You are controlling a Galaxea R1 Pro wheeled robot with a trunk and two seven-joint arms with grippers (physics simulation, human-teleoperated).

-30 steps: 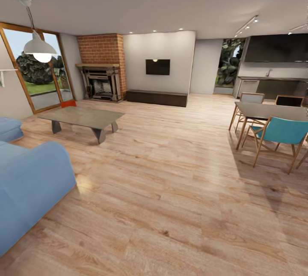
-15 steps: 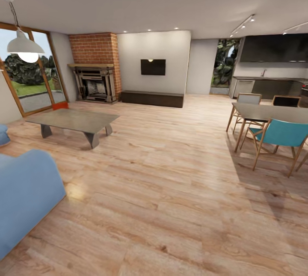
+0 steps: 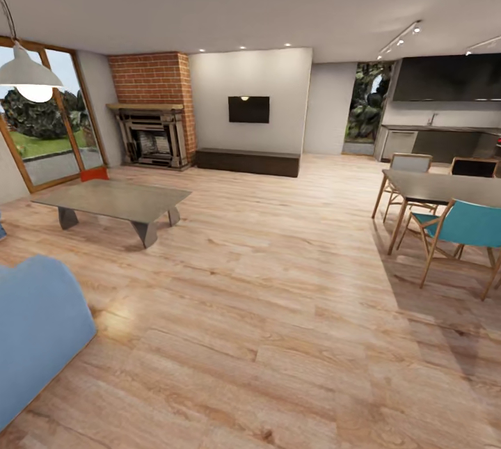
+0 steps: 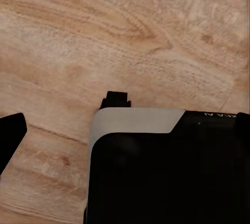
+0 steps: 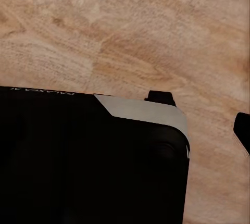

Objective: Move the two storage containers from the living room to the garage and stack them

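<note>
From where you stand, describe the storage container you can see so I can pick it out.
Look to the brick fireplace and glass door. Before them stands a low grey coffee table; the storage container peeks out behind its far edge, the only orange-red thing on the wood floor.

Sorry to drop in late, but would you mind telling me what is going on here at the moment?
The robot is in the living room, handling nothing yet. Its head camera looks across the wood floor toward the brick fireplace and wall TV. An orange-red shape, probably a storage container, pokes out on the floor behind the low grey table, near the glass door. Both wrist cameras point down at the wood floor. The dining table stands off to the right.
</note>
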